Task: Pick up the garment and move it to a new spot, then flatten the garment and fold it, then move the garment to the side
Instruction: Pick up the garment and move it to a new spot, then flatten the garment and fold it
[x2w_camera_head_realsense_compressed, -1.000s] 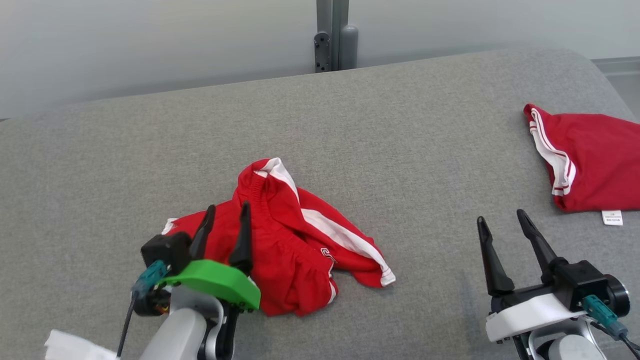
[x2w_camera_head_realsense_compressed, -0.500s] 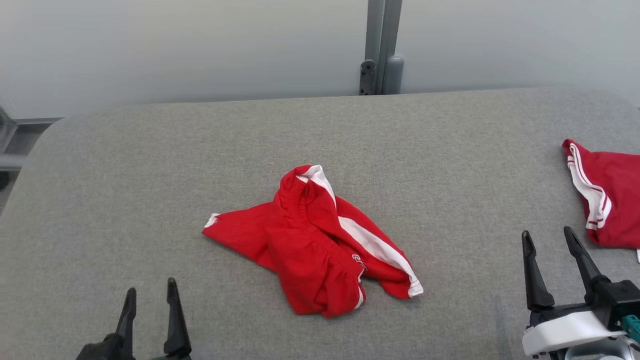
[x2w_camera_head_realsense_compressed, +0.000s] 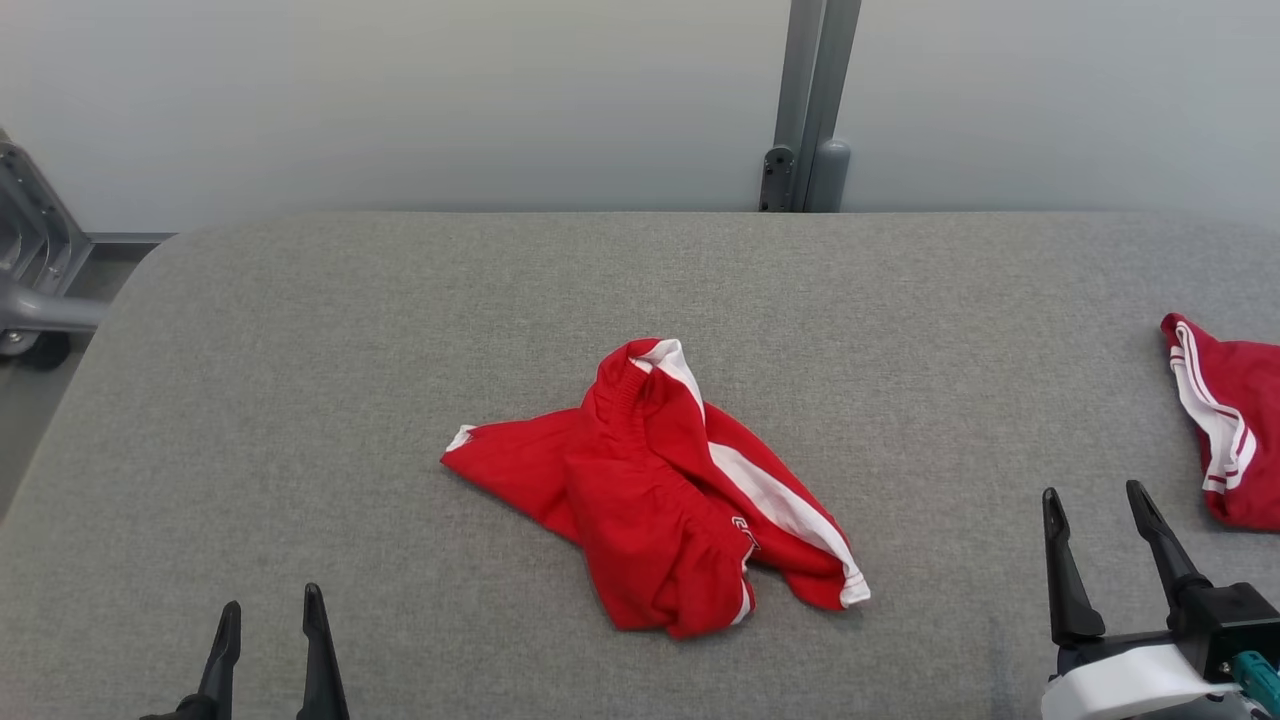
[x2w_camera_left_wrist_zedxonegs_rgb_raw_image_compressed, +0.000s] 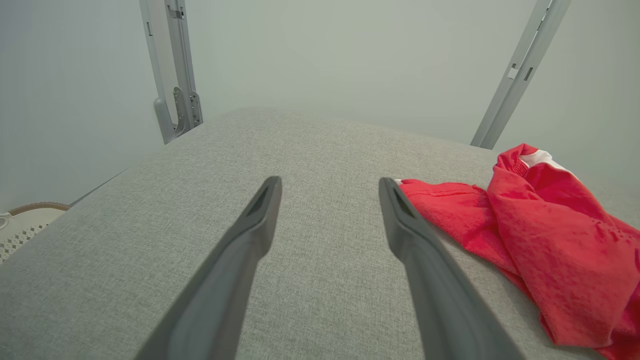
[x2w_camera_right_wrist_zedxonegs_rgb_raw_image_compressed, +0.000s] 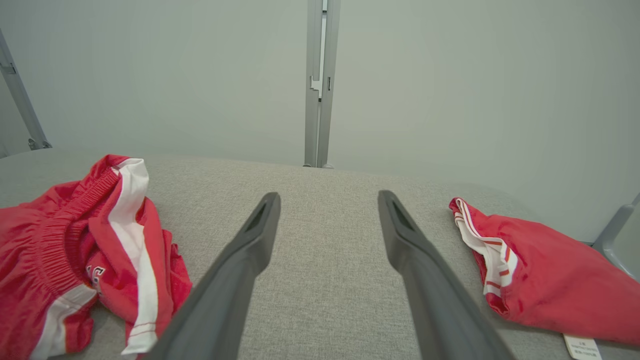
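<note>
Red garment lies crumpled at the middle of the table, not yet flattened. Left gripper and right gripper stand released and empty at the near edge, flanking it, likely for reach.

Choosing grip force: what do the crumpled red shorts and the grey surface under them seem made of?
Red shorts: thin, soft synthetic knit, probably polyester; limp folds, faint sheen, gathered elastic waistband. Grey surface: woven matte upholstery cloth, likely over padding; visible weave, rounded edges.

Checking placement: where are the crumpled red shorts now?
Head view: crumpled red shorts lie centred on the grey padded table, beyond and between the left gripper and right gripper, left of a second red garment.
</note>
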